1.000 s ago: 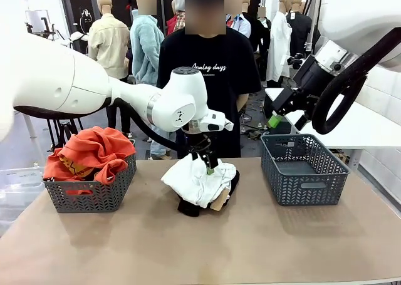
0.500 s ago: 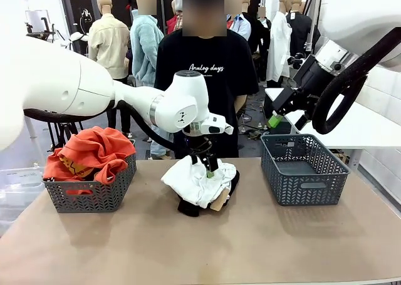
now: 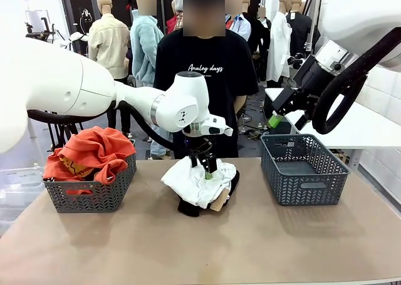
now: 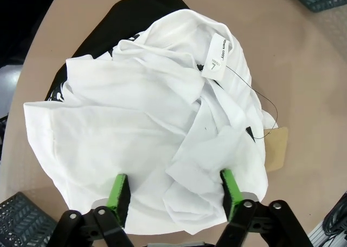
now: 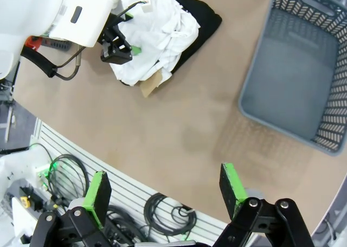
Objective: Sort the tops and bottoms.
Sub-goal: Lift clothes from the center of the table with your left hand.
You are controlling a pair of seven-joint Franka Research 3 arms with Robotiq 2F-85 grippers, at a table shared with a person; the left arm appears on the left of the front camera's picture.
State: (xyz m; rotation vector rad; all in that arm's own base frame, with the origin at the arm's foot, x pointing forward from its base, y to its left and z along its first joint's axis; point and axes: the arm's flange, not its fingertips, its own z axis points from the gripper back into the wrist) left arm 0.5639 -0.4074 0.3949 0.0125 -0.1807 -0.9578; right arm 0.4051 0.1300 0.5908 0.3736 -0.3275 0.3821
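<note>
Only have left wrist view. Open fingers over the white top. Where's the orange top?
Observer: Orange top is heaped in the left basket.
Operator: Anything in the right basket?
Observer: Right basket shows a bare floor, no garment in it.
Operator: Right gripper?
Observer: Right gripper is open, raised above that basket, holding nothing.

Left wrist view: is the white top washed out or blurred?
Left wrist view: the white top is sharp, folds softly shaded, not blown out; the table edge bows from the wide lens. Front view: same top reads flatter, partly behind the left gripper.
</note>
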